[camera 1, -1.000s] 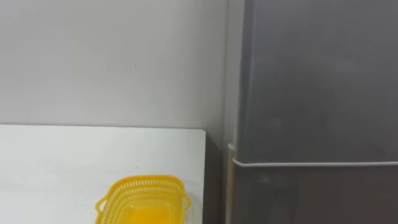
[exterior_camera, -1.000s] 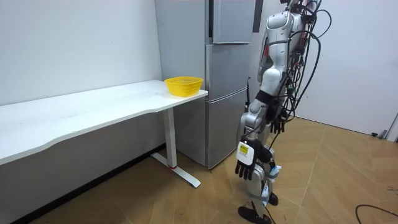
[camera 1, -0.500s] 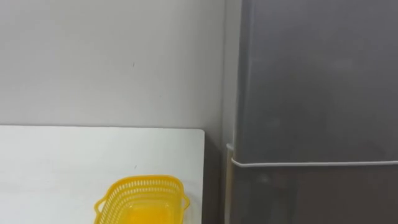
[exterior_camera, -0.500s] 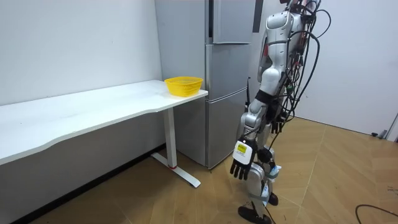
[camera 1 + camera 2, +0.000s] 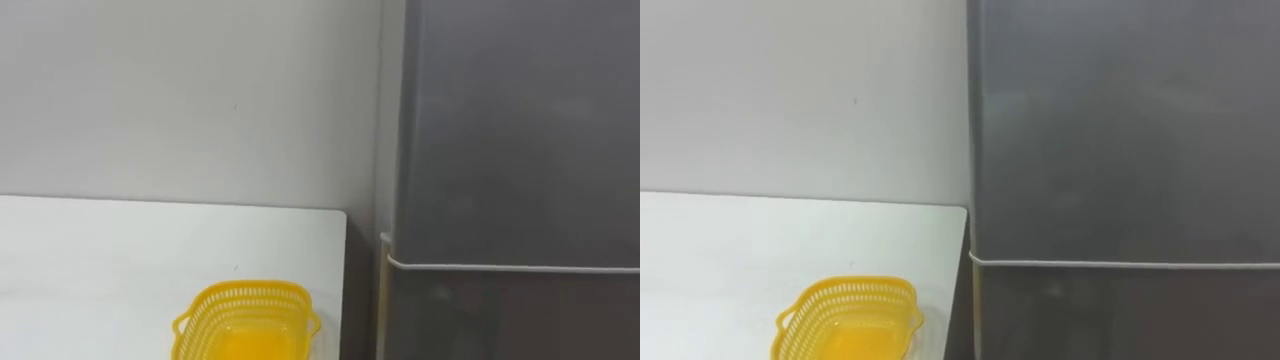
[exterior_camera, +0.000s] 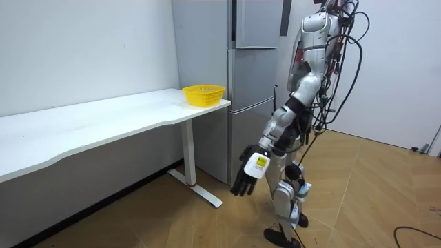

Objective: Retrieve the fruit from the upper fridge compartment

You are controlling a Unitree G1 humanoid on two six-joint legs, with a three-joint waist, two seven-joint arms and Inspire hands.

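Note:
The grey fridge fills the right half of my eye views, both doors closed, with a pale seam between the upper and lower door. In the room view I stand in front of the fridge, a short step away, facing it. My left hand is held out low and forward at about knee height, level with the lower part of the lower door. Its fingers hang relaxed and hold nothing.
A yellow mesh basket sits on the end of the long white table beside the fridge, against the white wall. In the room view the basket is at the table's right end. Wooden floor lies around me.
My left arm has swung forward and up from beside my leg toward the fridge. The eye view has shifted slightly, so basket and fridge edge sit further right.

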